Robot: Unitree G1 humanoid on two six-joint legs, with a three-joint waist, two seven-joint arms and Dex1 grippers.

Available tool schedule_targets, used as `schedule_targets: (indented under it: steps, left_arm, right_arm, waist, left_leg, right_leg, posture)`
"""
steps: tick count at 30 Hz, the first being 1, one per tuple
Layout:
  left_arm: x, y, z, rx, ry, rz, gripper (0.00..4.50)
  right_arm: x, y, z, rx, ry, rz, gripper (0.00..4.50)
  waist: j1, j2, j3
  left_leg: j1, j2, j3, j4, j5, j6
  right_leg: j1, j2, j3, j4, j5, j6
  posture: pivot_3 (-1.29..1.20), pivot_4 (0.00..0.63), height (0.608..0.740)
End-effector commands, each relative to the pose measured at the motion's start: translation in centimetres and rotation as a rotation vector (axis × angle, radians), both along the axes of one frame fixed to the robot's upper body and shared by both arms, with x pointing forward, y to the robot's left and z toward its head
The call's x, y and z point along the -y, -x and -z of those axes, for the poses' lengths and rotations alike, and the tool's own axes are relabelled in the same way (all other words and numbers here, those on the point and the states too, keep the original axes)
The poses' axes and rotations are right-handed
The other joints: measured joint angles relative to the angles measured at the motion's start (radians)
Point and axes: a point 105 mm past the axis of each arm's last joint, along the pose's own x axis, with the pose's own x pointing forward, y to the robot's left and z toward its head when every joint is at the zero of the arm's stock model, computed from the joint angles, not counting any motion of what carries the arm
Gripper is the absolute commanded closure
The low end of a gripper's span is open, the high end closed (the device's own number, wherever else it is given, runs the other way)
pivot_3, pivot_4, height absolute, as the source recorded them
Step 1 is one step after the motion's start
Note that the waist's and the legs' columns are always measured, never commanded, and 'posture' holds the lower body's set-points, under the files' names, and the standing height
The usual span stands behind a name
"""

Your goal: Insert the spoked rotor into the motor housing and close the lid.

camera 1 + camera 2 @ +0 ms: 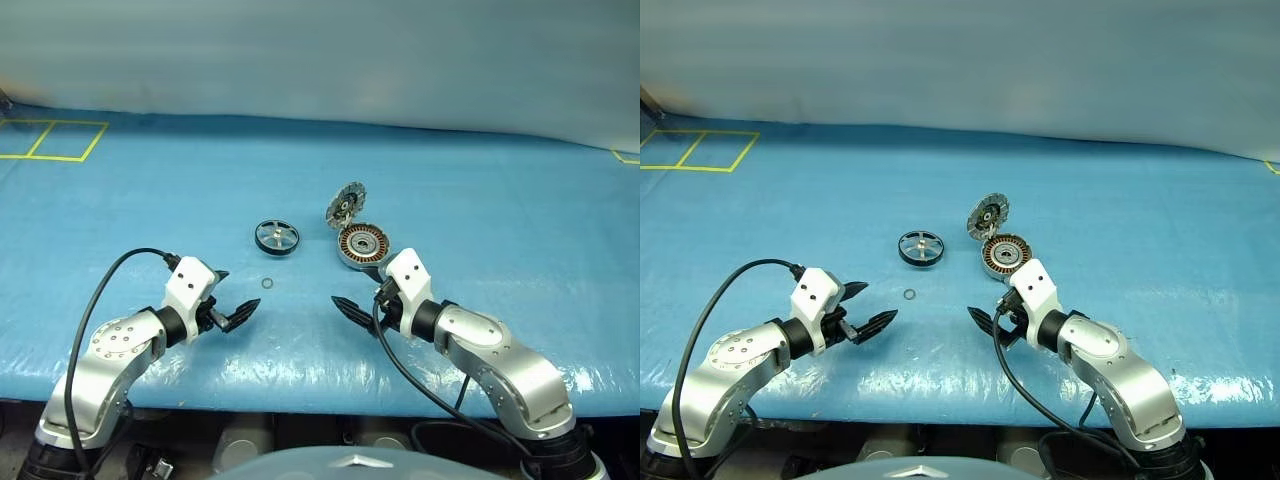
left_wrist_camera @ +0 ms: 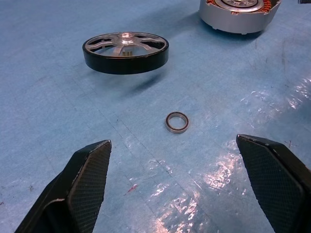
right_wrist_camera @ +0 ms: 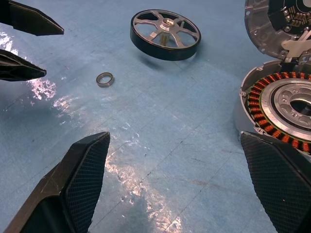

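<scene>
The spoked rotor (image 1: 277, 237), a dark wheel with a silver hub, lies flat on the blue table left of the motor housing (image 1: 361, 245). The housing is a round cup with copper windings showing. The lid (image 1: 346, 205) stands tilted against the housing's far edge, ribbed face towards me. My left gripper (image 1: 238, 291) hovers open near the table's front, short of the rotor, nothing between its fingers. My right gripper (image 1: 355, 293) is open too, just in front of the housing, which sits beside its right finger in the right wrist view.
A tiny loose ring (image 1: 267, 283) lies between the rotor and my left gripper. Yellow tape lines (image 1: 55, 140) mark the far left of the blue sheet (image 1: 480, 200). The table's front edge runs just below both arms. A pale wall rises behind.
</scene>
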Motion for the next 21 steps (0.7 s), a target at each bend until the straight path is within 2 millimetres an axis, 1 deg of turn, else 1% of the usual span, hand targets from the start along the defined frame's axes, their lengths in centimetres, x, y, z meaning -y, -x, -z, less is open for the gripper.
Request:
schedule_targets:
  steps: [1, 10, 13, 19, 21]
  left_arm:
    - [0.3, -0.1, -1.0, 0.048, 0.004, 0.017, 0.02]
    - [0.3, 0.0, -0.9, 0.056, 0.002, 0.011, 0.02]
    - [0.3, 0.0, -0.8, 0.057, 0.003, 0.014, 0.02]
    - [0.5, -0.2, -0.7, 0.059, 0.005, 0.019, 0.02]
    - [0.6, -0.2, -0.6, 0.059, 0.004, 0.021, 0.02]
  right_arm:
    - [-0.2, -0.1, -1.0, 0.043, 0.002, -0.014, 0.00]
    - [-0.3, -0.1, -0.7, 0.036, 0.040, -0.036, 0.00]
    - [-0.6, -0.6, -1.6, 0.058, 0.067, -0.082, 0.00]
    - [-1.4, -2.3, -3.2, 0.117, 0.241, -0.230, 0.00]
    - [-1.6, -3.0, -3.5, 0.128, 0.278, -0.255, 0.00]
  waist:
    - [0.000, 0.000, 0.000]
    - [0.000, 0.000, 0.000]
    - [-0.001, 0.000, 0.000]
    - [-0.002, 0.001, 0.001]
    - [-0.001, 0.001, 0.001]
  left_leg:
    - [0.000, 0.000, 0.000, 0.000, 0.000, 0.000]
    - [0.000, 0.000, 0.000, 0.000, 0.000, 0.000]
    - [0.000, 0.000, 0.000, 0.000, 0.000, 0.000]
    - [0.000, 0.000, 0.000, 0.002, 0.000, 0.000]
    - [0.000, -0.001, 0.000, 0.002, 0.000, 0.000]
  right_leg:
    - [0.000, 0.000, 0.000, 0.000, 0.000, 0.000]
    - [0.000, 0.000, 0.000, 0.000, 0.000, 0.000]
    - [0.000, 0.000, 0.000, 0.000, 0.000, 0.000]
    - [0.000, 0.000, 0.000, 0.001, 0.000, 0.000]
    - [0.000, 0.000, 0.000, 0.001, 0.000, 0.000]
  posture:
    - [0.00, 0.150, 0.740]
    - [0.00, 0.150, 0.740]
    - [0.00, 0.150, 0.740]
    - [0.00, 0.150, 0.740]
    - [0.00, 0.150, 0.740]
